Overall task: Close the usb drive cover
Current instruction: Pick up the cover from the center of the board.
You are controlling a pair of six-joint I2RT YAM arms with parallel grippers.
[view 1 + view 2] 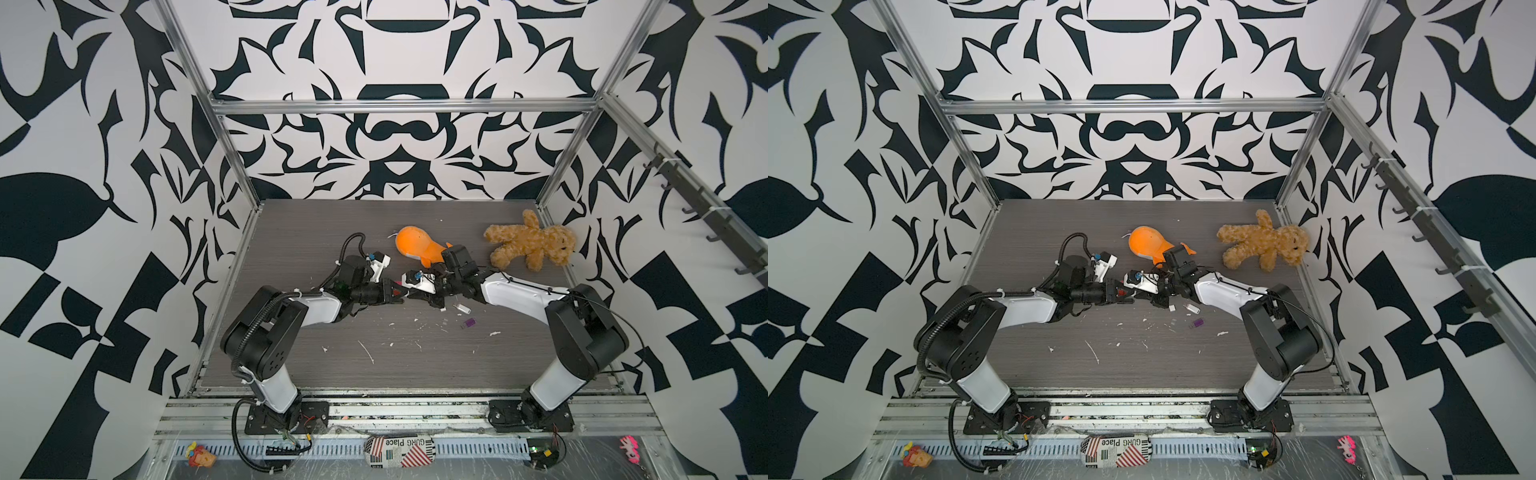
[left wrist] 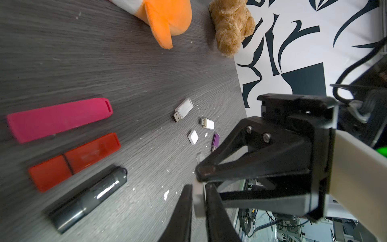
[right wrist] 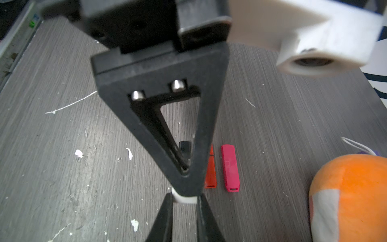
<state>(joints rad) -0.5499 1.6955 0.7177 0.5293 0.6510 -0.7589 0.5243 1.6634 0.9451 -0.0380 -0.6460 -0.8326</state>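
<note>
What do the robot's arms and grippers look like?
The left arm and right arm have white shells and black joints. A ribbed black hose runs along the left arm; a thin black cable loops off the right arm. The left gripper and right gripper have black, triangular, open-frame fingers.

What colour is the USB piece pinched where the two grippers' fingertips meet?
White. The USB piece shows best in the left wrist view.

Plush whale [image 1: 415,247] mid-back, teddy bear [image 1: 528,243] right of it — loose drives [image 1: 462,308] in front
</note>
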